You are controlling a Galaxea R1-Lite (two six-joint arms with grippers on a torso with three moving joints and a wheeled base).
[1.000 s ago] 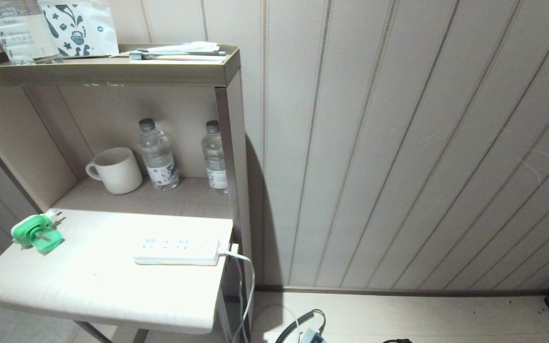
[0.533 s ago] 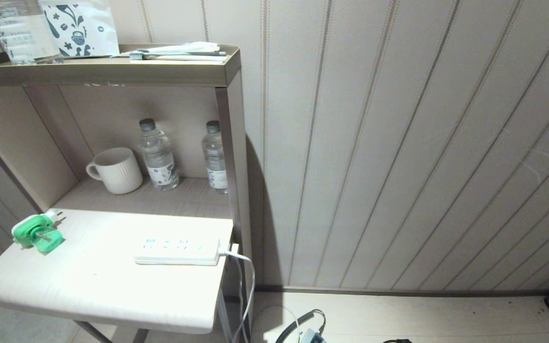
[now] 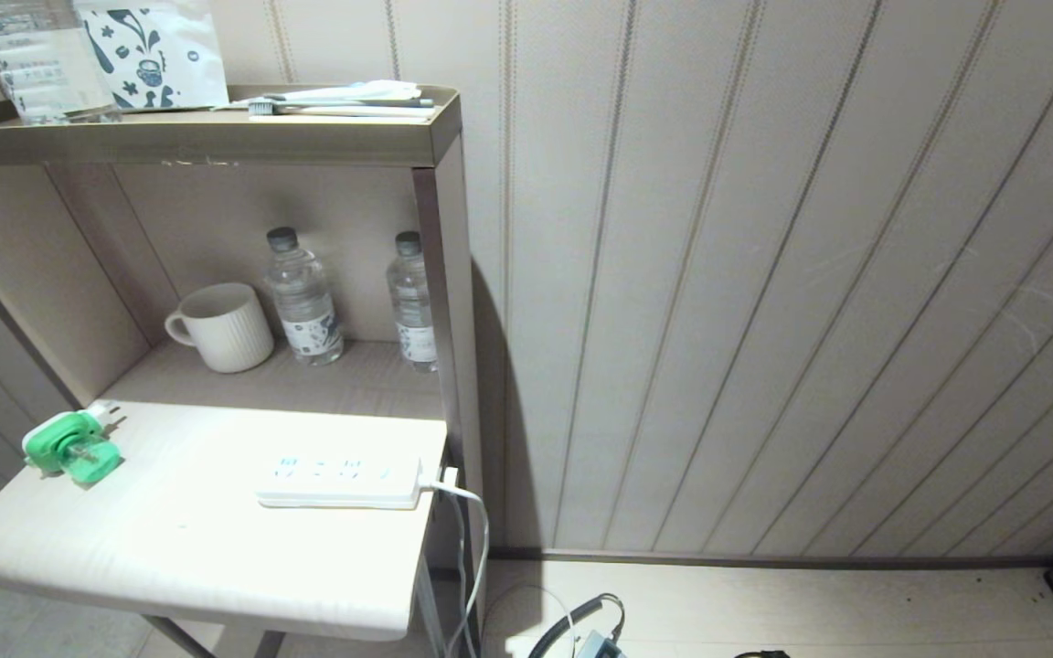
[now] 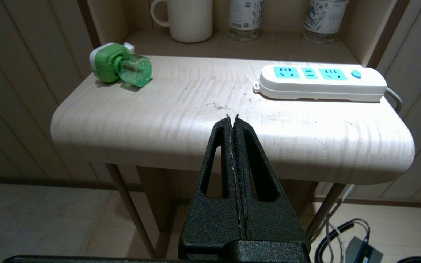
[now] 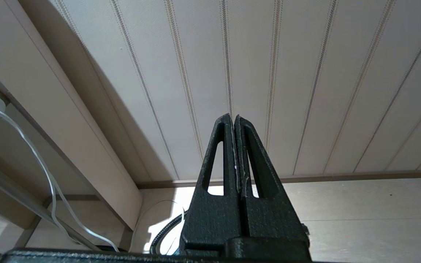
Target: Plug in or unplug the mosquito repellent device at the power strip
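Repellent device (image 3: 69,447) unplugged, off strip (image 3: 341,482)

This looks like a hotel guest room, or a mock-up of one. The wall (image 3: 764,274) is covered in pale panelling with fine vertical stripes, above a dark skirting board and a light floor. An open shelf unit (image 3: 440,228) stands against it, holding guest amenities: a ribbed white mug (image 3: 223,326) and two small sealed water bottles (image 3: 303,297) in the niche, and on top a wrapped toothbrush set (image 3: 344,100) beside printed sachets (image 3: 156,50). A rounded light-wood counter (image 3: 188,557) juts out below, carrying a white power strip (image 3: 339,482) and a green plug-in mosquito repellent device (image 3: 69,448).
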